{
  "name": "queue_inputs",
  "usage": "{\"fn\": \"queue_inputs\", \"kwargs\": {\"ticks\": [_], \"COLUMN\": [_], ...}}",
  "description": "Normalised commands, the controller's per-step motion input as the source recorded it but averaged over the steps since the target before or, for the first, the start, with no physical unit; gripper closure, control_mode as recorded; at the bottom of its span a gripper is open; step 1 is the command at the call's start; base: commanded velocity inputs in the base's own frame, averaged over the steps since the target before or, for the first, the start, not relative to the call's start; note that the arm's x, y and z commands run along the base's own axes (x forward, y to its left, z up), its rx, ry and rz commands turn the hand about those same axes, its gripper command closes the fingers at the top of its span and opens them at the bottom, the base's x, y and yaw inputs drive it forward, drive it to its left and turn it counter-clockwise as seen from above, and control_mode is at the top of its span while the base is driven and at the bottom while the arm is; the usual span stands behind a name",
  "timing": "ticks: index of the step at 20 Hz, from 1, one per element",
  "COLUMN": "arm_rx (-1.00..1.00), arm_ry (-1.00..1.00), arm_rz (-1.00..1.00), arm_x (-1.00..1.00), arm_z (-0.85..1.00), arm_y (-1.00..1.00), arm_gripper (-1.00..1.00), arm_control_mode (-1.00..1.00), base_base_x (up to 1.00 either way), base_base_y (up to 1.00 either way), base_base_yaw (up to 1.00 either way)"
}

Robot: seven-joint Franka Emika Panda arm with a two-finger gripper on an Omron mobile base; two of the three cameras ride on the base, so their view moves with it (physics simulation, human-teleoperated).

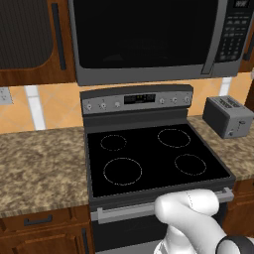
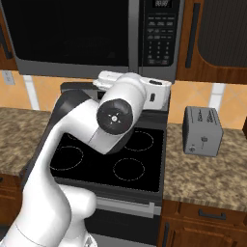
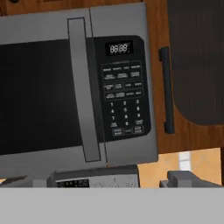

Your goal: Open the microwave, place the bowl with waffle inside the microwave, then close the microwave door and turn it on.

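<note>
Glossy glass microwave door (image 3: 39,96), speckled stone counter (image 1: 39,163), wooden cabinet (image 3: 192,65)

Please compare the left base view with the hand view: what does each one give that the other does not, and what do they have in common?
Left base view, not the hand view: the black stove top with four burner rings, the granite counter and a wall outlet. Hand view, not the left base view: the dark inset panel of the cabinet right of the microwave. Both: the closed microwave door, its vertical handle, the button panel and the toaster.
</note>
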Motion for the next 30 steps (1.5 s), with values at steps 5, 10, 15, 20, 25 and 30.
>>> {"fn": "queue_inputs", "kwargs": {"ticks": [5, 10, 15, 20, 25, 30], "arm_rx": [0.00, 0.00, 0.00, 0.00, 0.00, 0.00], "arm_ry": [0.00, 0.00, 0.00, 0.00, 0.00, 0.00], "arm_rz": [0.13, 0.10, 0.01, 0.00, 0.00, 0.00], "arm_x": [0.55, 0.41, 0.15, 0.19, 0.36, 0.38], "arm_z": [-0.09, -0.04, -0.02, -0.02, -0.04, -0.13], "arm_y": [-0.05, -0.16, -0.28, -0.22, -0.10, 0.00], "arm_gripper": [-1.00, -1.00, -1.00, -1.00, -1.00, -1.00], "arm_control_mode": [-1.00, -1.00, -1.00, -1.00, -1.00, -1.00], "base_base_x": [0.00, 0.00, 0.00, 0.00, 0.00, 0.00], "base_base_y": [0.00, 0.00, 0.00, 0.00, 0.00, 0.00], "base_base_yaw": [0.00, 0.00, 0.00, 0.00, 0.00, 0.00]}}
